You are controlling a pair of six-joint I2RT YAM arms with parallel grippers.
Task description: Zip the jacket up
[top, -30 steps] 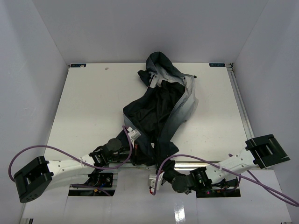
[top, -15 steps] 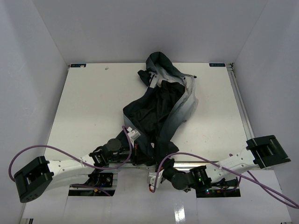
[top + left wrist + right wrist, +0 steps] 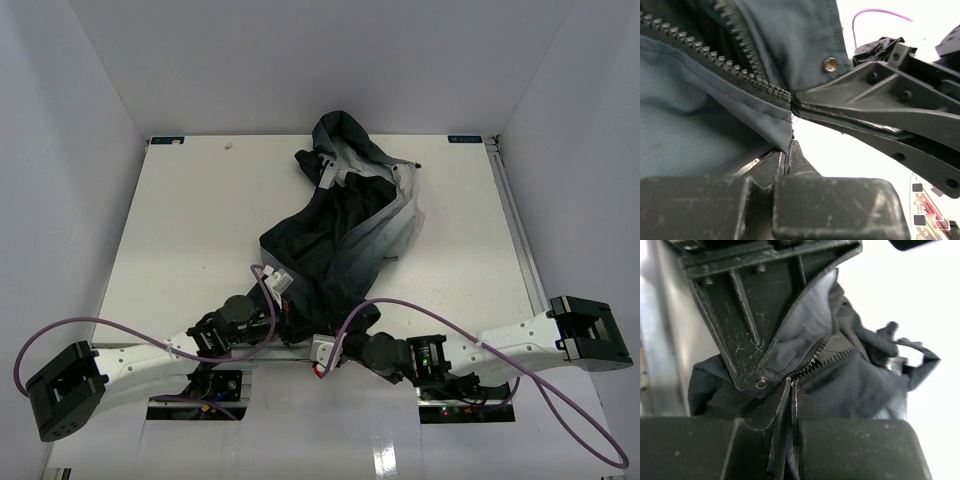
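The large, soft, dark navy-black hooded fabric jacket with light grey panels (image 3: 350,230) lay open down the middle of the flat white table (image 3: 180,230), hood at the far end and hem at the near edge between the arm bases. The left gripper (image 3: 788,155) was clenched on the bottom corner of one front panel. The right gripper (image 3: 791,387), just beside it, was pinched on the hem where the row of black zipper teeth (image 3: 715,60) ended, near a small round metal snap (image 3: 829,64). The step looked to be mating the two zipper ends. Doing it well called for firm pinches, a taut, untwisted hem, and the two tooth rows lined up end to end. The slider was not visible, so its place could not be told.
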